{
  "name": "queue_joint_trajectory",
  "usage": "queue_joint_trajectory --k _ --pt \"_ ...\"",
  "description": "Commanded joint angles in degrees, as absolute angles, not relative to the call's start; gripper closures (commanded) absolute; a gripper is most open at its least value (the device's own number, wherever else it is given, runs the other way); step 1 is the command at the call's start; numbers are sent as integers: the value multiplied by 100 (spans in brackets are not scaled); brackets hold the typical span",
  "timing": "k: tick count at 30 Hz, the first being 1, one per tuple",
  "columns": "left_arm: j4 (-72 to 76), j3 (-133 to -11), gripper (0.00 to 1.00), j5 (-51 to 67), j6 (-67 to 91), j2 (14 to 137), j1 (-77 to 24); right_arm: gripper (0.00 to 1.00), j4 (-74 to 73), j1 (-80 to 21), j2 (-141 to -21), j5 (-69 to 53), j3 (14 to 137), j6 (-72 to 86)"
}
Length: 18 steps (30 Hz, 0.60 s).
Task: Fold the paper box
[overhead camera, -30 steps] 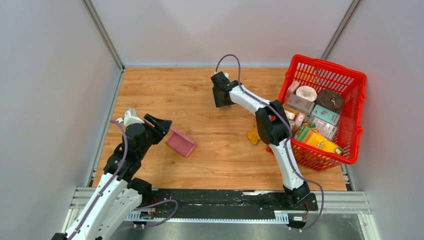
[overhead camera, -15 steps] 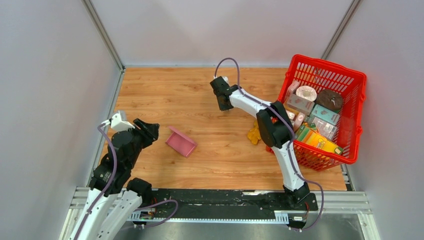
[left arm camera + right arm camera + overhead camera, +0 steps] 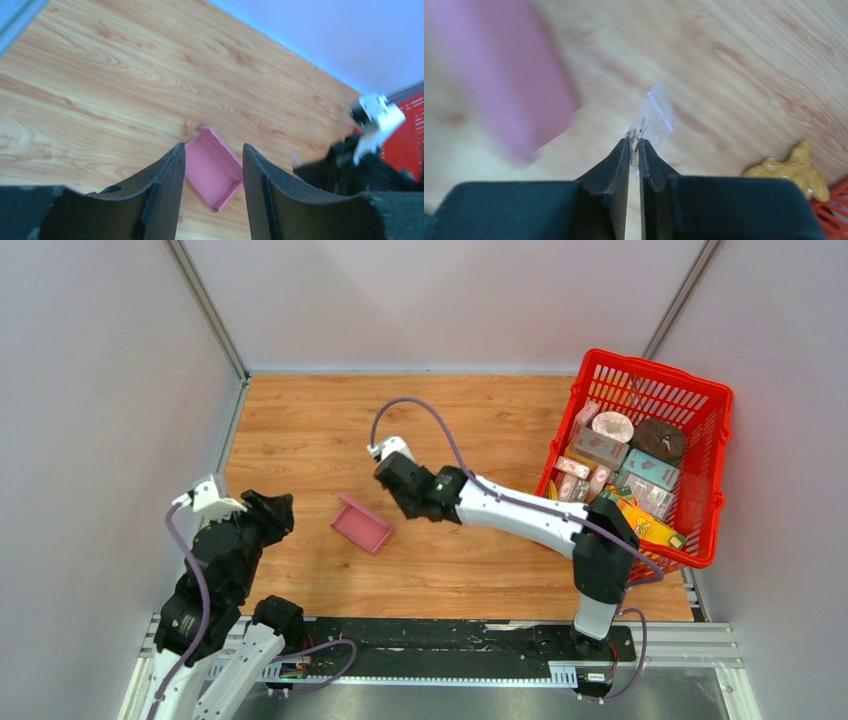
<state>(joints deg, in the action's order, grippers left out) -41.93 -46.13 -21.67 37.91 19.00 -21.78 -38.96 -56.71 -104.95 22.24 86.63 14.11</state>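
Note:
The pink paper box [image 3: 362, 524] lies on the wooden table as an open shallow tray with its walls up. In the left wrist view the box [image 3: 212, 170] shows beyond and between my open fingers. My left gripper [image 3: 276, 509] is open and empty, a short way left of the box and apart from it. My right gripper [image 3: 396, 496] hangs just right of the box, shut on a small clear plastic bag [image 3: 653, 116]. The box is a pink blur [image 3: 499, 65] at the upper left of the right wrist view.
A red mesh basket [image 3: 700, 400] full of printed cartons stands at the right edge. A yellow toy [image 3: 791, 172] lies on the table near the basket. Grey walls close in the left, back and right sides.
My left gripper has pulled back to the left, away from the box. My right arm has swung from the far middle of the table down to beside the box.

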Motion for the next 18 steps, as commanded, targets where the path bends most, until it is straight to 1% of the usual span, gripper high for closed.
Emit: queue_joint_trajectory --k 1,5,8,13,16,18 --pt "-4614 -5001 46 -2706 3262 1337 -2153 84 -3797 -6913 -9756 2251 8578 1467" --pt "-4860 -5132 47 -3137 3182 836 -2153 83 -3150 -7251 -9852 866 8754 1687" --pt "-4930 -5256 47 -3094 3085 510 -2153 83 -2918 -7304 -10360 415 9078 1706" --pt "-5413 -5554 47 -3182 3015 334 -2153 83 -3191 -7286 -11038 465 9948 1363" --pt "-5519 -5520 47 -3155 3032 264 -2153 82 -3383 -7190 -11477 1018 10395 1161" --pt "-5563 -5511 47 -3050 3102 255 -2153 83 -3638 -7146 -11864 1904 10651 994"
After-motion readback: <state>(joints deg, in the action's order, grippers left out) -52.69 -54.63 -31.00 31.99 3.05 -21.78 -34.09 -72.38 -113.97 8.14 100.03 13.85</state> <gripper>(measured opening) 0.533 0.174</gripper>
